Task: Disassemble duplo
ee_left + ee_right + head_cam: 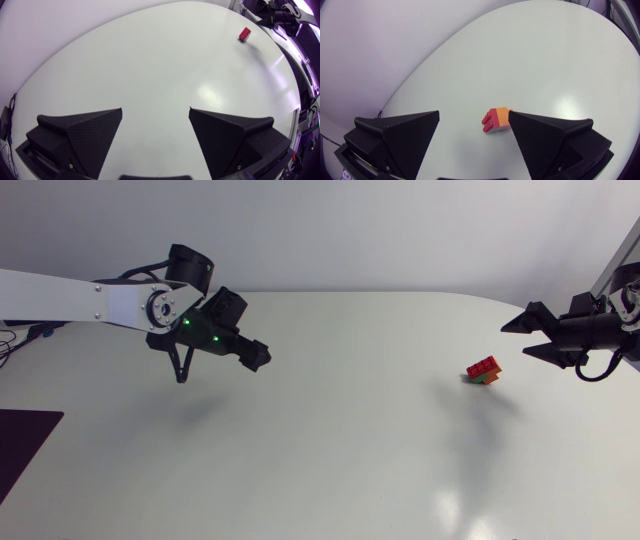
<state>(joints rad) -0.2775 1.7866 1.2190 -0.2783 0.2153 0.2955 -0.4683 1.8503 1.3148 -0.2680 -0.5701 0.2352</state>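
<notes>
While the duplo stack [485, 370] lies on its side on the bench [350, 440] at right-centre frame, the right gripper [515, 340] hangs nearest, jaws apart, stack just ahead; the left gripper [262, 358], jaws apart, sits far off, upper left.

I saw the table [350, 460] as smooth and faintly glossy. The duplo [496, 121] looked like smooth plastic, and my left gripper [155, 108] was matt black, finely pebbled.

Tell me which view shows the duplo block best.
The right wrist view: the duplo block lies close, ahead of the open jaws, its red studs and orange layer clear. The head view shows it small; the left wrist view, a distant red speck.
</notes>
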